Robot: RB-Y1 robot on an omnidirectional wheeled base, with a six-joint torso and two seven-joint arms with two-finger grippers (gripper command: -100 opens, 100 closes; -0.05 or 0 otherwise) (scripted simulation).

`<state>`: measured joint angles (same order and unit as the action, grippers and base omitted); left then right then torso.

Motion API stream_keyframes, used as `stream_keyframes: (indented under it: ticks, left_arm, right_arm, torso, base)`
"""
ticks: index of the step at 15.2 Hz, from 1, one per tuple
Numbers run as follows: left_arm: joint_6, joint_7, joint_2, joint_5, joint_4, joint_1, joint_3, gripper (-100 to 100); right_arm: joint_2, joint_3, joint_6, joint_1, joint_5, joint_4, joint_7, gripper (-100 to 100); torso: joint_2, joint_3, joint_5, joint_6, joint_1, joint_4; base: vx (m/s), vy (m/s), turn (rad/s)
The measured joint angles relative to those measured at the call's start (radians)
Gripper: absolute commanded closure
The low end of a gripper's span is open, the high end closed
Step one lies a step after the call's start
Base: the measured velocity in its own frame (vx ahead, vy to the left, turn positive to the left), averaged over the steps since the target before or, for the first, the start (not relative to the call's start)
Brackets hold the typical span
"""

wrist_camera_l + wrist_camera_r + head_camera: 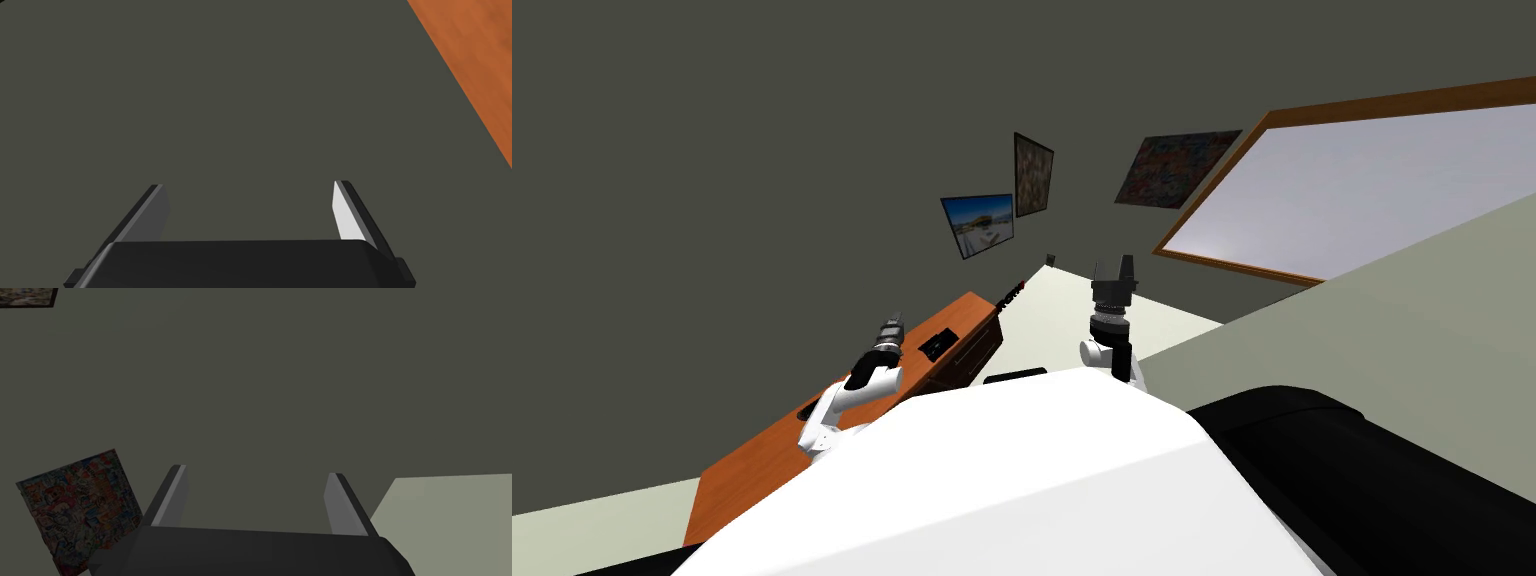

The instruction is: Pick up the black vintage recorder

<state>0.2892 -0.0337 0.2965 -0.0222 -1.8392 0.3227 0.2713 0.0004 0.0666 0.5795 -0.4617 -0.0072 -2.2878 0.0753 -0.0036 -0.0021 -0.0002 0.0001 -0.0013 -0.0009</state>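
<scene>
Your recorder (937,343) is the small black box lying flat on the orange-brown wooden cabinet (762,460), towards its far end and just past the left gripper (248,186). Expect a stiff, boxy, fairly light thing with hard smooth sides that could slip, and perhaps knobs or a lid that won't like being squeezed; it is too small here to make those out. You'd do best to take it across two opposite flat sides, low on the body, not by anything that sticks out. The left fingers stand apart with nothing between them, aimed at the dark grey wall (200,100) with the cabinet's edge off to one side, so that hand needs tipping down toward the top. The right gripper (256,471) is held up over the pale floor (1072,310), fingers apart and empty too. The cabinet stands against the wall, a second dark thing (809,408) lies on it nearer you, and pictures (1033,174) hang farther along
</scene>
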Motion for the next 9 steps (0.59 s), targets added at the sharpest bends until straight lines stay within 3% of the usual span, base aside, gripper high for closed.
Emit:
stream_keyframes:
  ticks: [9]
  left_arm:
    - [0.166,0.029,0.034,0.036,0.134,-0.026,0.061,-100]
  right_arm:
    - [0.0,0.0,0.0,0.0,0.0,0.0,0.0,0]
  torso:
    - [-0.001,-0.001,0.0,0.0,0.0,0.0]
  base:
    - [0.056,-0.022,-0.042]
